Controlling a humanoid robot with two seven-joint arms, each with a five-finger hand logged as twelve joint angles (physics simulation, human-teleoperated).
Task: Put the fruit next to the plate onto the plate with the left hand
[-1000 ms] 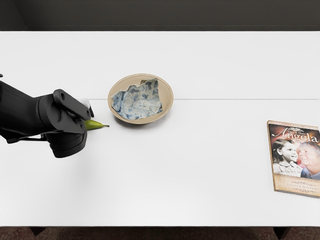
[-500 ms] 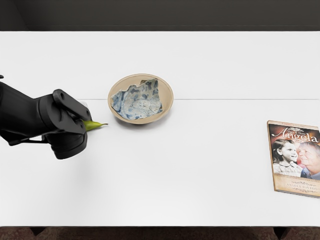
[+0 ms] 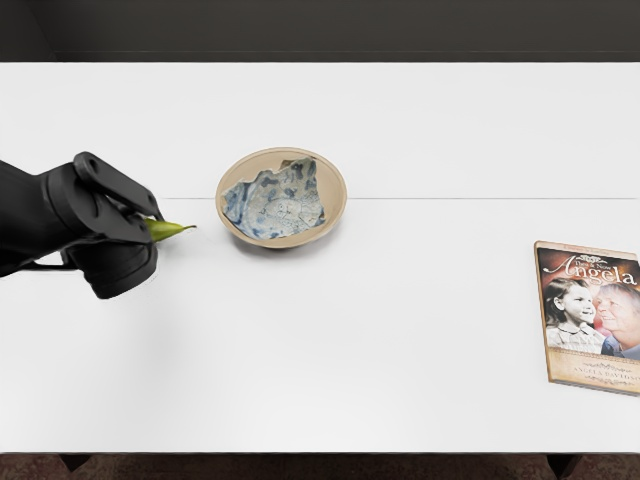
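1. Left hand is pulling the fruit leftward, away from the plate.
2. Fingers are curling around the fruit, only its green tip showing.
3. Grip is looking secure, with the fruit's body well inside the hand.

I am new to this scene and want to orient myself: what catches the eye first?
The black left hand at the left edge, gripping a green fruit whose tip pokes out. Right of it, apart, sits a tan plate with a blue-grey pattern; a book with two faces lies near the right edge.
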